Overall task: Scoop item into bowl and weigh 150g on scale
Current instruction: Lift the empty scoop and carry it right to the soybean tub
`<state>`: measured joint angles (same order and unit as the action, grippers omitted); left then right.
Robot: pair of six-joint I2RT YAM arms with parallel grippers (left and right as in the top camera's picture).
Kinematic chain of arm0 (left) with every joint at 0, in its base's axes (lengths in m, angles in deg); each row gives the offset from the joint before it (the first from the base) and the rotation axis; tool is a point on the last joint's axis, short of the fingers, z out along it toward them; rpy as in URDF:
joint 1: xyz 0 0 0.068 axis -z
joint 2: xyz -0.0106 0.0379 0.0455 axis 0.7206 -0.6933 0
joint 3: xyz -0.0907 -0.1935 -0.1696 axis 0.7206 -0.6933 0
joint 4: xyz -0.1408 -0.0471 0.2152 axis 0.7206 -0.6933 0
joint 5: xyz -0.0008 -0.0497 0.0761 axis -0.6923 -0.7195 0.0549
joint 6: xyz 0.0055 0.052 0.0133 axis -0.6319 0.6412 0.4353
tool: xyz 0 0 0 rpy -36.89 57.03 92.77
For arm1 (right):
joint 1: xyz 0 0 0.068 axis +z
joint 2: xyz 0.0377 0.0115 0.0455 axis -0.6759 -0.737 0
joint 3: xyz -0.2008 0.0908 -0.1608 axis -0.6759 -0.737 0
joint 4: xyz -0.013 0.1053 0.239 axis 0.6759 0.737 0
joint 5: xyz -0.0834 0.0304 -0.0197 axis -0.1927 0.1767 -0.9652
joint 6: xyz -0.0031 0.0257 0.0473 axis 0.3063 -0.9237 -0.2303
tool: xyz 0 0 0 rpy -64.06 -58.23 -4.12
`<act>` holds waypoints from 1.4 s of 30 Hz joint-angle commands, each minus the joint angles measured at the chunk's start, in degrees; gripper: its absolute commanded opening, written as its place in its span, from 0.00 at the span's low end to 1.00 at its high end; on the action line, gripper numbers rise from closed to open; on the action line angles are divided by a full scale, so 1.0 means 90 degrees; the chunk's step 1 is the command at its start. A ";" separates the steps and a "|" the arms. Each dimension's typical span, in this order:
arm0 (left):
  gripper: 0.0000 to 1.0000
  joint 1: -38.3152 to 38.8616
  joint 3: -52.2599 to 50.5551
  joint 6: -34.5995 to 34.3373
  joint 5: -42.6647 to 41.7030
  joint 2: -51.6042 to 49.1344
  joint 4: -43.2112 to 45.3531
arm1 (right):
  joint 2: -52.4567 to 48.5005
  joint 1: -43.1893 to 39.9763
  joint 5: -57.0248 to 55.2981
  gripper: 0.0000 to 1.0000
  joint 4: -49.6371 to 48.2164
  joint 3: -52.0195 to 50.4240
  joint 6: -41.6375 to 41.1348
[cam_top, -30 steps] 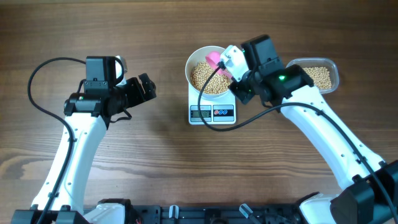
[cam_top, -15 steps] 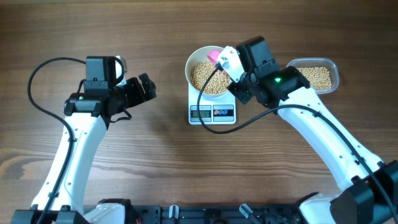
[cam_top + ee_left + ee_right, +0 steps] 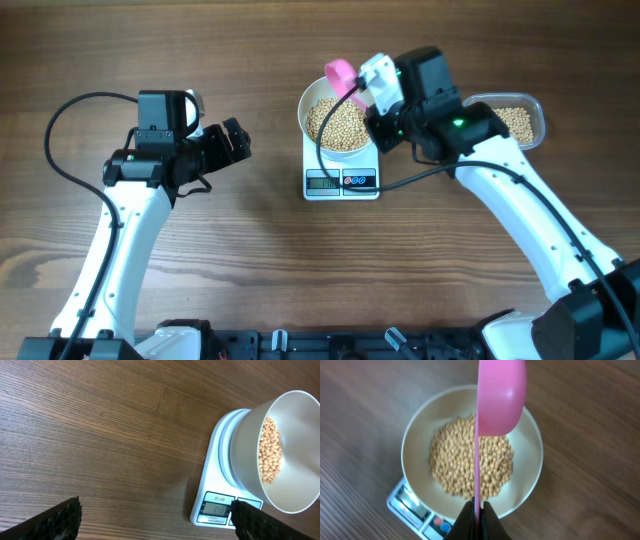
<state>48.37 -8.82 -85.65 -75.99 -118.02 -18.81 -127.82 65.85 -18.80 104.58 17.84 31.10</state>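
Observation:
A white bowl (image 3: 305, 108) stands on the white scale (image 3: 342, 182), with a layer of tan beans (image 3: 335, 122) in it. My right gripper (image 3: 477, 510) is shut on the thin handle of a pink scoop (image 3: 501, 395), held edge-on. The scoop head (image 3: 340, 72) hangs above the bowl's far rim. In the left wrist view the scale's display (image 3: 215, 508) seems to read in the 140s. My left gripper (image 3: 155, 520) is open and holds nothing. It sits over bare table to the left of the scale (image 3: 215, 485) and bowl (image 3: 247, 445).
A clear plastic tub (image 3: 540, 115) holding more beans (image 3: 510, 122) sits at the far right, behind my right arm. A black cable loops from the right wrist over the scale's front. Bare wooden tabletop lies between the left arm and the scale.
My right gripper has lifted the pink scoop from inside the bowl and carried it toward the far rim. The left arm has not moved.

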 commanded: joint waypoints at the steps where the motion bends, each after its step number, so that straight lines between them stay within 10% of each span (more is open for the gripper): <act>1: 1.00 0.0015 0.0124 0.0053 0.0019 -0.0044 0.0019 | 0.0352 -0.0345 0.0814 0.05 -0.0423 0.0104 -0.0726; 32: 1.00 0.0015 0.0124 0.0053 0.0019 -0.0044 0.0019 | 0.1263 -0.2225 0.0818 0.04 -0.1411 0.0104 -0.2098; 42: 1.00 0.0015 0.0124 0.0053 0.0017 -0.0044 0.0019 | 0.2948 -0.3410 -0.0136 0.04 0.0872 0.0102 -0.2195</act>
<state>48.37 -8.82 -85.65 -75.99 -118.02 -18.81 -106.14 38.71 -14.34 106.81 17.91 12.48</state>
